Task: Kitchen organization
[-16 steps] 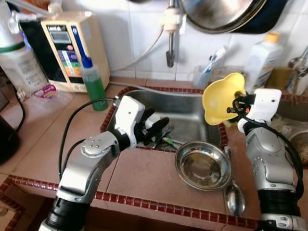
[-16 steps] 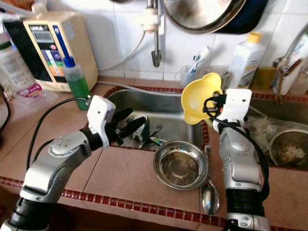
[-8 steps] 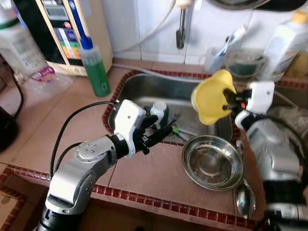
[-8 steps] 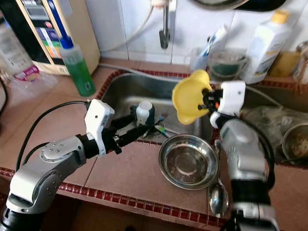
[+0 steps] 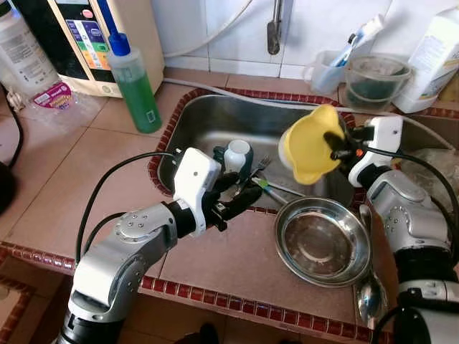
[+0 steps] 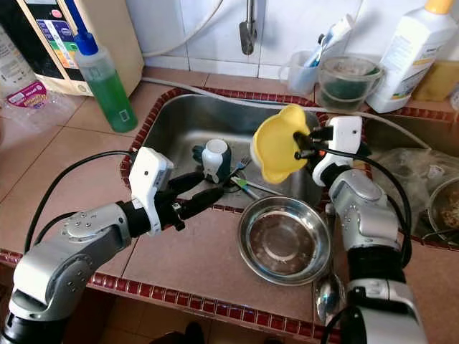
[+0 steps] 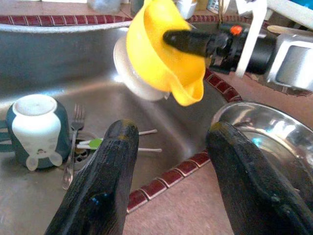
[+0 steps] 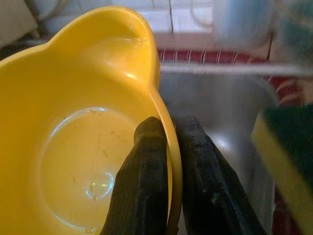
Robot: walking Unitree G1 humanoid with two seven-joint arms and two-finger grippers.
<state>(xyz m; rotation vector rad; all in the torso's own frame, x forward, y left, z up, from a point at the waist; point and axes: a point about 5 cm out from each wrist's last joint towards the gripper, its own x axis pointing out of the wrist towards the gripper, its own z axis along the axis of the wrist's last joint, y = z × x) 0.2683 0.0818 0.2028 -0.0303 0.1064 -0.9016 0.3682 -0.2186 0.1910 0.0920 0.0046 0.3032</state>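
My right gripper [image 5: 336, 141] is shut on the rim of a yellow plastic bowl [image 5: 308, 143], one finger inside and one outside [image 8: 146, 147]. The bowl hangs tilted over the right side of the steel sink [image 5: 215, 129]. An empty steel bowl [image 5: 321, 242] sits on the tiled counter just in front of it. My left gripper [image 5: 240, 193] stands open above the sink's front rim with nothing between its fingers [image 7: 117, 161]. In the sink lie a white and teal mug [image 5: 237, 154], a fork [image 7: 73, 147] and some utensils by the drain.
A spoon [image 5: 369, 301] lies on the counter right of the steel bowl. A green soap bottle [image 5: 135, 89] and a water machine [image 5: 93, 36] stand at the back left. A toothbrush cup [image 5: 330, 68], a glass bowl [image 5: 376, 75] and a white bottle [image 5: 434, 57] line the wall.
The camera has tipped down and closer to the sink. The yellow bowl has come lower, from the sink's back right corner towards the steel bowl. The left gripper stays open at the front rim.
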